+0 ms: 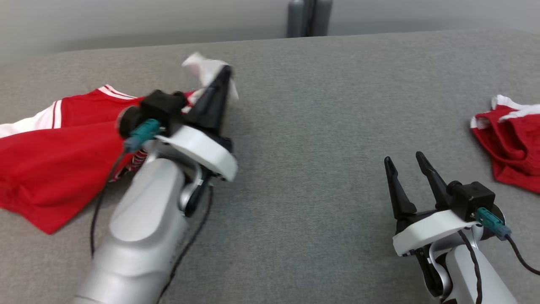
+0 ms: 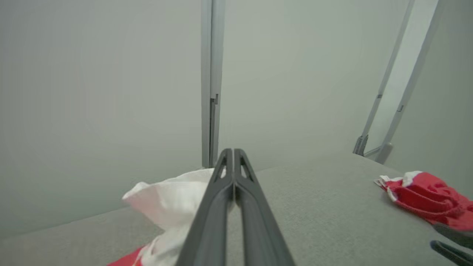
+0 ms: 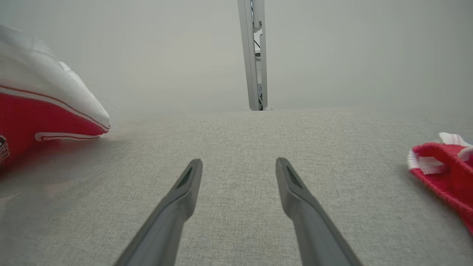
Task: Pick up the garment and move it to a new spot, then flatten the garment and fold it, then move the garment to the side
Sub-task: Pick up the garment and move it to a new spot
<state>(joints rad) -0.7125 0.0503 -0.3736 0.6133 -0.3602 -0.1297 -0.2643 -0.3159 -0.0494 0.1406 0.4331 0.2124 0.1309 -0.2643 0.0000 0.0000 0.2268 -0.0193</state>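
The garment (image 1: 55, 160) is red with white stripes and a white panel, lying rumpled at the left of the grey table. My left gripper (image 1: 225, 74) is shut on its white corner (image 1: 204, 67), which is raised off the surface. In the left wrist view the fingers (image 2: 221, 207) press together, with white cloth (image 2: 173, 203) bunched along their left side. The garment (image 3: 44, 111) rises at the left of the right wrist view. My right gripper (image 1: 403, 162) stands open and empty at the lower right, and its two fingertips (image 3: 238, 166) hover spread over bare table.
A second red and white piece of clothing (image 1: 512, 143) lies crumpled at the table's right edge, also seen in both wrist views (image 2: 425, 197) (image 3: 447, 173). The grey cloth-covered table (image 1: 312, 126) stretches between the two arms. Grey posts (image 1: 310, 17) stand behind its far edge.
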